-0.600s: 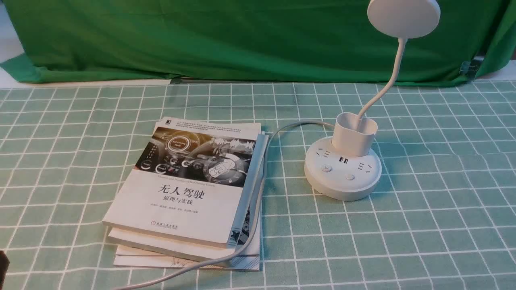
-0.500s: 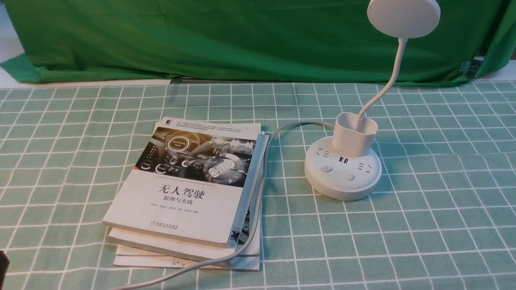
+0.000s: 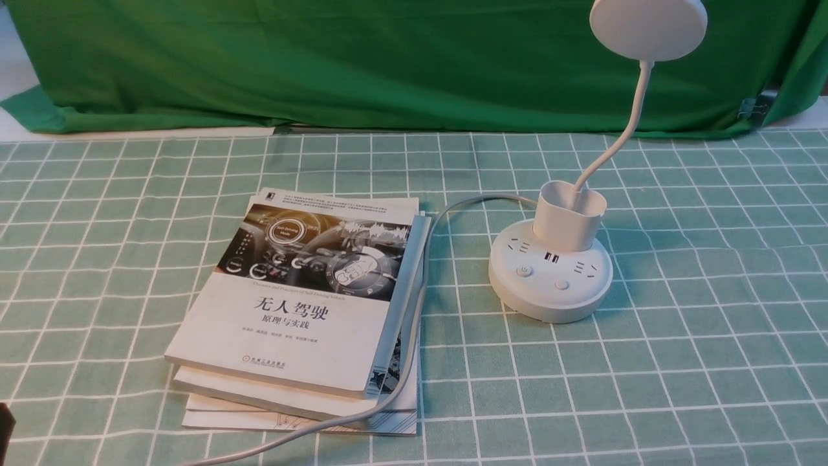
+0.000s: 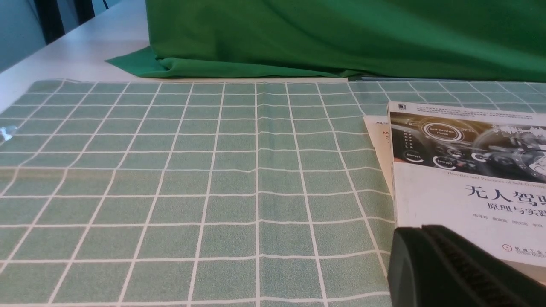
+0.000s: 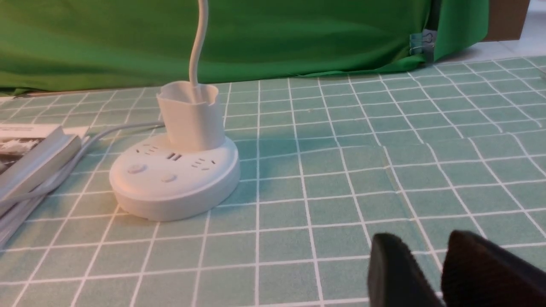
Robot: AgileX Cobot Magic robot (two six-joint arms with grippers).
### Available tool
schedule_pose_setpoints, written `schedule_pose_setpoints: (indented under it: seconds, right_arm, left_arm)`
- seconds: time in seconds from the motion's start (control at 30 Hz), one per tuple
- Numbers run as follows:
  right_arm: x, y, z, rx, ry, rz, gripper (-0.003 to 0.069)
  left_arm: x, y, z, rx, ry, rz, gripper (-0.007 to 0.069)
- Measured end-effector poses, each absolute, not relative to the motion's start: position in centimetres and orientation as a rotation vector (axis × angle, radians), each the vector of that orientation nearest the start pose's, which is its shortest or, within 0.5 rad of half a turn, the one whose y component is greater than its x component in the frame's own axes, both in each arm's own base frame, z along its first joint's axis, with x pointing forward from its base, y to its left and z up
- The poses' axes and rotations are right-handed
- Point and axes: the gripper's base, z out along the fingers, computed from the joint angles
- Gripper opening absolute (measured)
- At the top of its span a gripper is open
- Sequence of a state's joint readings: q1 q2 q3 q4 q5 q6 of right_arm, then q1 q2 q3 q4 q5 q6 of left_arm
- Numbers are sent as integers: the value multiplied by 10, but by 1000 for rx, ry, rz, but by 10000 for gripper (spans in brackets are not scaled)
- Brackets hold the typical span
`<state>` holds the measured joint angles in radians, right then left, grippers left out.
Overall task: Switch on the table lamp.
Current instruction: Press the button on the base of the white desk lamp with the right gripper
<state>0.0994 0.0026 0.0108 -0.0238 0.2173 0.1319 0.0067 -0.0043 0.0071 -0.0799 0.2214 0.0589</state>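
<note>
Right wrist view, nearest first: the right gripper (image 5: 431,256) hangs low over the checked cloth (image 5: 341,192), its two black fingers drawn close with only a slim cleft between the tips and nothing held, so I read it as closed. Ahead of it and off to its left stands the table lamp (image 5: 175,179), so the gripper sits on the lamp's near right side with bare cloth between them. The lamp's round base has no long axis. What matters is its flat top, where two buttons (image 5: 135,169) lie side by side on the near half, facing up, so a press would likely have to come from above. Behind the buttons are two sockets and a twin port, then one cup-shaped holder (image 5: 192,115), then one thin gooseneck rising to one disc head (image 3: 647,26), which shows no glow. One grey cord (image 3: 420,291) leaves the lamp's left side and runs along the stack of books (image 3: 304,310), seemingly three, lying left of the lamp. The left gripper (image 4: 452,264) sits beyond those books from the lamp, well apart from it, and whether it is open I cannot tell. The right arm is clearly the nearer. A green backdrop (image 3: 323,65) hangs behind the lamp.
</note>
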Motion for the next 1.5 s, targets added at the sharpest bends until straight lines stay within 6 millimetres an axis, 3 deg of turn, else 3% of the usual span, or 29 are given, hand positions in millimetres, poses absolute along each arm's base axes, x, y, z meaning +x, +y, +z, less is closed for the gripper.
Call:
schedule_pose_setpoints:
  seconds: [0.6, 0.67, 0.77, 0.9, 1.1, 1.5]
  right_arm:
    - [56, 5, 190, 17, 1717, 154, 241]
    - [56, 6, 190, 152, 1710, 284, 241]
    - [56, 7, 190, 490, 1672, 601, 241]
    - [56, 7, 195, 644, 1586, 754, 241]
    - [57, 6, 206, 638, 1455, 815, 241]
    - [56, 7, 210, 537, 1447, 755, 231]
  left_arm:
    - [56, -1, 191, -7, 1707, -21, 21]
    - [56, -1, 191, -6, 1707, -21, 21]
    - [56, -1, 191, -6, 1707, -21, 21]
    - [56, -1, 191, -6, 1707, -21, 21]
    - [56, -1, 191, -6, 1707, -21, 21]
    - [56, -1, 191, -4, 1707, -17, 21]
